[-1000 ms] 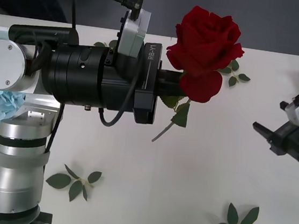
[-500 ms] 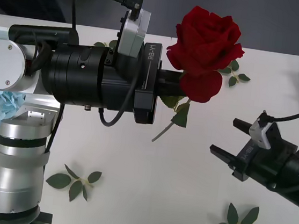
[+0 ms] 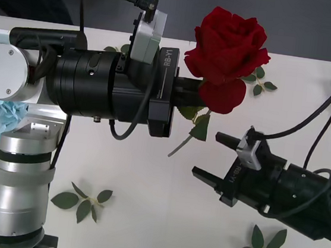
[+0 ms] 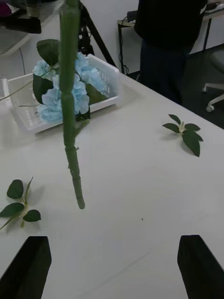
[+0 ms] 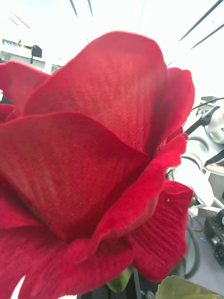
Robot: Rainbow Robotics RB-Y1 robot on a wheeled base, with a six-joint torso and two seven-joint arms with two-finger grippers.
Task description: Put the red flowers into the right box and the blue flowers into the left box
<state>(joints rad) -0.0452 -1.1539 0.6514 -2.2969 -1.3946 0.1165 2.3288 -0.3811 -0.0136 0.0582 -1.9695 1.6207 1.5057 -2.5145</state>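
While the left claw [image 3: 184,93] grips a rose [image 3: 225,59] above the tabletop [image 3: 147,182], bloom up and stem [image 4: 70,107] hanging near-vertical, the right claw [image 3: 212,156] moves in wide open from the right.

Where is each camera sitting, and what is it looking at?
Front view: high above the arms, looking down at the table; the left tool holds the rose up, the right tool hangs open near its stem.
Right wrist view: on the right arm, facing the stem, with the blue flowers in the left box behind; its two fingers sit apart.
Left wrist view: on the left arm, right against the rose's petals.
Shared: every view catches that rose.
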